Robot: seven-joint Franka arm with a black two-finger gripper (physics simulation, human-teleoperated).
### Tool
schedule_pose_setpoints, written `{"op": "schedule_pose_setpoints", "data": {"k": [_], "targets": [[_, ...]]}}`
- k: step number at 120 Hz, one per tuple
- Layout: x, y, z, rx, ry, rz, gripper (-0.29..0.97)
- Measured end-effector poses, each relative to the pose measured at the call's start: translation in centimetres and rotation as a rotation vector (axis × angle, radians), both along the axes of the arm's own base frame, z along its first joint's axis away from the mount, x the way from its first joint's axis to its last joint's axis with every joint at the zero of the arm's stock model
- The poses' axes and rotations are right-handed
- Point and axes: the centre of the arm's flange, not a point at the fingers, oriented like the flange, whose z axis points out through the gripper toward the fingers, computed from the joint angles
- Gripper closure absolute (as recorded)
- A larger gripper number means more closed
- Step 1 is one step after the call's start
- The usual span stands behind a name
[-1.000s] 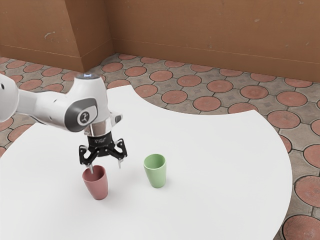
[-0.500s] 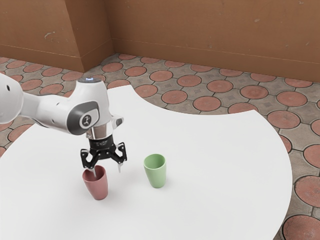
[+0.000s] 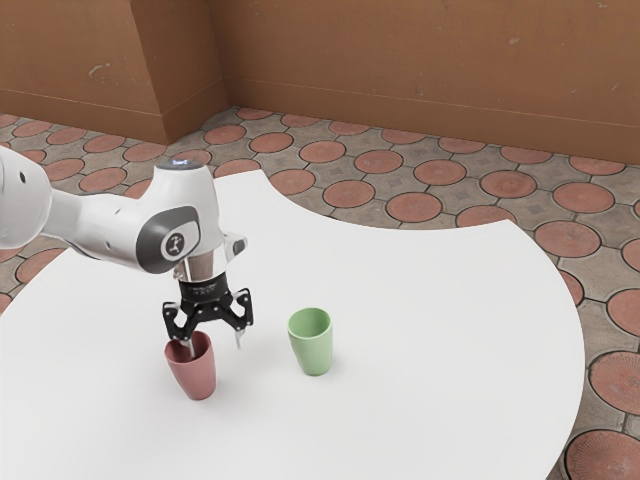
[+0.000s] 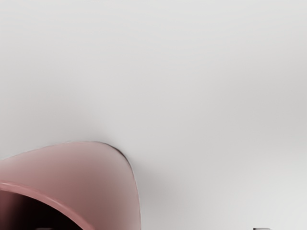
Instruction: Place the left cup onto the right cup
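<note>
Lower left of the exterior frame, your gripper (image 3: pixel 210 343) hangs over the red cup (image 3: pixel 192 370) with its fingers spread apart. One tip appears to dip inside the rim and the other sits outside it, so nothing is clamped yet. Both cups stand upright on the white table (image 3: pixel 450 330), the red one near but not touching the green cup (image 3: pixel 311 342) to its right. I judge you are only at the grasp: closing, lifting, carrying across and setting down all remain.

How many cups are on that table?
2: the red cup under the gripper, and the green cup apart from it, toward the exterior view's right. None looks hidden.
</note>
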Motion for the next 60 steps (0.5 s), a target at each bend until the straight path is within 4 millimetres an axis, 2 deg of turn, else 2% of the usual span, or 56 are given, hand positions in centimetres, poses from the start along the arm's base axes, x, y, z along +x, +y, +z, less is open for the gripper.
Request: {"op": "schedule_pose_setpoints", "data": {"k": [60], "targets": [[-0.59,0.10,0.59,-0.001,-0.008,0.003,0.27]]}}
